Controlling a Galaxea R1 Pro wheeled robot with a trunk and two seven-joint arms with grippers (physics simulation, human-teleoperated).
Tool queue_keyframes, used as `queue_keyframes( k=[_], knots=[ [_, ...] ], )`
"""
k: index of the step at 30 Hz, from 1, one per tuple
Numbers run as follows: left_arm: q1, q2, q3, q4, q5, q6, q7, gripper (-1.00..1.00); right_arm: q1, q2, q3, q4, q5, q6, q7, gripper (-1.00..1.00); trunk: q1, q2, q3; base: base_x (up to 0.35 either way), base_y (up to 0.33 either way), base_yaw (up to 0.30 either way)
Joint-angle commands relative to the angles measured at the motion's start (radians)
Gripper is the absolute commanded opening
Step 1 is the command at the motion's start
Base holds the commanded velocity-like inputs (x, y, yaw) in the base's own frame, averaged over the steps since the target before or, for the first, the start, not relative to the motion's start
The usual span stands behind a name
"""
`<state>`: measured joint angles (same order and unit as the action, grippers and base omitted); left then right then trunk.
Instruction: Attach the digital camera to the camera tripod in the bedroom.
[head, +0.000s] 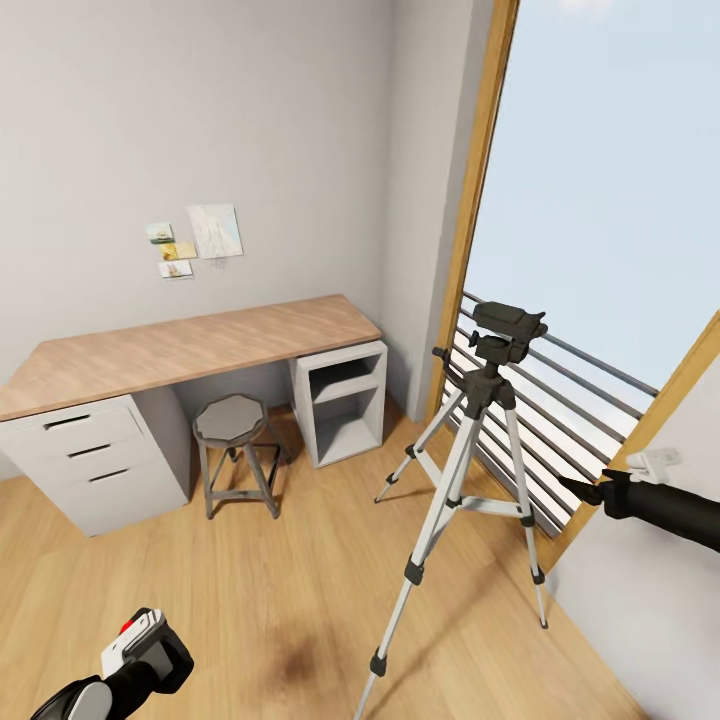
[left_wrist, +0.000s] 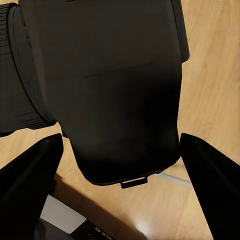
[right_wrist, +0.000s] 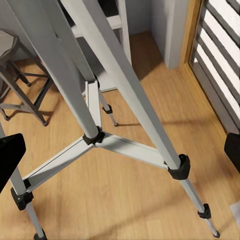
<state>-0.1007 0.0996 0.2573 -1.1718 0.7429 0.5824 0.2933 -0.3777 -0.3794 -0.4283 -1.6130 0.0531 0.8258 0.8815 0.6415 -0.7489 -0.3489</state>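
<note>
A black digital camera (left_wrist: 120, 90) with a stubby lens is held low above the light wood plank floor (head: 280, 600), between the left tool's (left_wrist: 120, 165) 2 dark fingers; a tall camera tripod (head: 470, 480) stands upright on 3 spread silver legs beside the wood-framed window (head: 480, 180), its black head bare, well apart from the camera.

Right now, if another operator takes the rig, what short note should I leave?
Left pincer: shut on the digital camera, low at the robot's left.
Right pincer: open, holding nothing, close to the camera tripod.
Tripod stands on the wood floor by the window, head bare.
Done: camera picked up, carried to the bedroom.
Left: raise the camera and mount it on the tripod head.
</note>
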Motion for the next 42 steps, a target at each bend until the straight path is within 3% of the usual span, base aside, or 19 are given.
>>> queue_keyframes(
  k=[1,16,42],
  knots=[
    [-0.001,0.000,0.000,-0.002,0.010,0.004,0.009,-1.00,-0.001,0.000,-0.001,-0.001,0.006,0.006,0.008,1.00,0.000,-0.001,-0.001,0.000,0.000,0.000],
    [-0.001,0.000,0.000,-0.002,0.009,0.004,0.009,-1.00,-0.001,0.000,0.000,-0.001,0.007,0.006,0.008,1.00,0.000,-0.001,-0.001,0.001,0.000,0.104],
    [-0.001,-0.001,-0.001,-0.001,0.013,0.005,0.009,-1.00,0.006,-0.004,0.000,0.001,0.010,0.006,0.007,1.00,0.000,-0.001,-0.001,0.078,-0.020,0.008]
  ],
)
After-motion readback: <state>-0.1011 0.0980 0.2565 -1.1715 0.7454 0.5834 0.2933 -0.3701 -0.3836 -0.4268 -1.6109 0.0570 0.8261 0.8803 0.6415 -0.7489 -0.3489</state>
